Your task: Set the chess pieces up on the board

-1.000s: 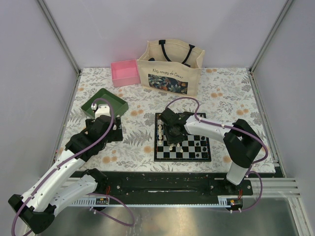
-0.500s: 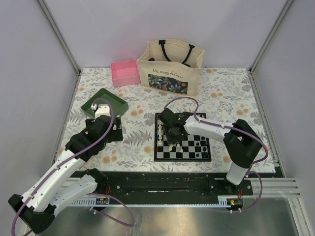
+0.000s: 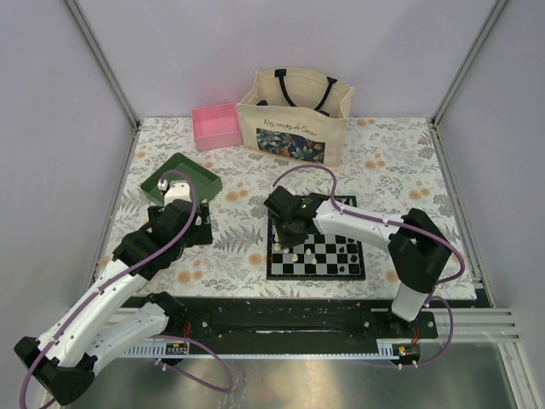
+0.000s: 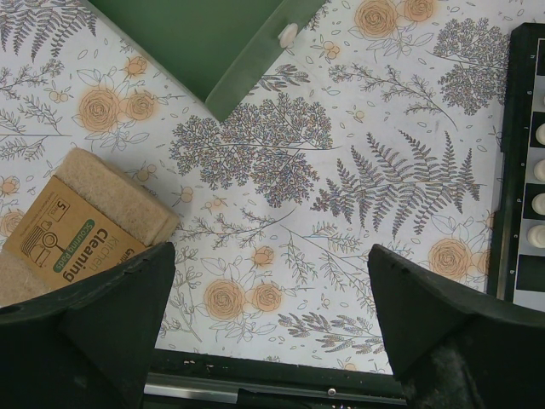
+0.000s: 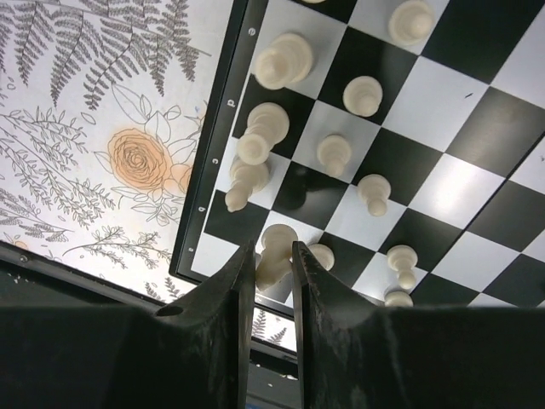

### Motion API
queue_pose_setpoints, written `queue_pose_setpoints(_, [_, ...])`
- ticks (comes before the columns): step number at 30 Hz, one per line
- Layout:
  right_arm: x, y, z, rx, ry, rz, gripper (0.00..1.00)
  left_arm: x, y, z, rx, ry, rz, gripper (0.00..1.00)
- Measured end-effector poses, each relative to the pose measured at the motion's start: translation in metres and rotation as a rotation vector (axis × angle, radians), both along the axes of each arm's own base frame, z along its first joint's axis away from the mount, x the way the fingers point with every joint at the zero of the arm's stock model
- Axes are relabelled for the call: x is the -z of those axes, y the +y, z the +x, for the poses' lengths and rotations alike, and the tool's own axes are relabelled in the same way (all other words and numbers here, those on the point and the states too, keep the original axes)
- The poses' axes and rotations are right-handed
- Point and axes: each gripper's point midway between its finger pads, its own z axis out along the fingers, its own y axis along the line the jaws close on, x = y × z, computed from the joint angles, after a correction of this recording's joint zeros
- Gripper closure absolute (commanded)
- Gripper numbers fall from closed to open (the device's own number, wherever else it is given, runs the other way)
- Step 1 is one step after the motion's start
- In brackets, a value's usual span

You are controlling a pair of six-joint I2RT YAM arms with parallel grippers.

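Observation:
The board [image 3: 328, 257] lies right of centre, and its corner fills the right wrist view [image 5: 477, 128]. Several cream-white chess pieces [image 5: 281, 60] stand along its left files, with black ones [image 3: 344, 249] toward the right. My right gripper [image 5: 272, 256] [image 3: 288, 227] is over the board's left edge, shut on a cream-white piece [image 5: 278, 243] pinched between both fingers. My left gripper [image 4: 268, 256] [image 3: 192, 226] hangs open over the floral cloth left of the board, nothing between its fingers.
A green tray [image 3: 180, 177] [image 4: 196, 43] sits behind the left gripper, with a small pale round thing [image 4: 288, 34] at its rim. A sponge pack [image 4: 81, 226] lies by the left finger. A pink box [image 3: 216, 125] and tote bag [image 3: 294, 118] stand at the back.
The right gripper's jaws have closed onto the cream-white piece, and it has shifted left toward the board's edge. The left arm has not moved.

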Motion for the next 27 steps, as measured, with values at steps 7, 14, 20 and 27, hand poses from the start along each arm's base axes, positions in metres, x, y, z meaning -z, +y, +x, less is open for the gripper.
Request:
queue_pose_setpoints(7, [0.003, 0.010, -0.014, -0.044, 0.006, -0.006, 0.76, 0.000, 0.000, 0.000, 0.000, 0.000, 0.000, 0.01])
queue_pose_setpoints(14, [0.014, 0.015, -0.021, -0.060, 0.021, -0.023, 0.76, 0.000, 0.000, 0.000, 0.000, 0.000, 0.000, 0.01])
queue_pose_setpoints(20, [0.018, 0.018, -0.022, -0.058, 0.025, -0.023, 0.75, 0.000, 0.000, 0.000, 0.000, 0.000, 0.000, 0.01])
queue_pose_setpoints(27, [0.016, 0.025, -0.021, -0.063, 0.017, -0.009, 0.75, 0.000, 0.000, 0.000, 0.000, 0.000, 0.000, 0.01])
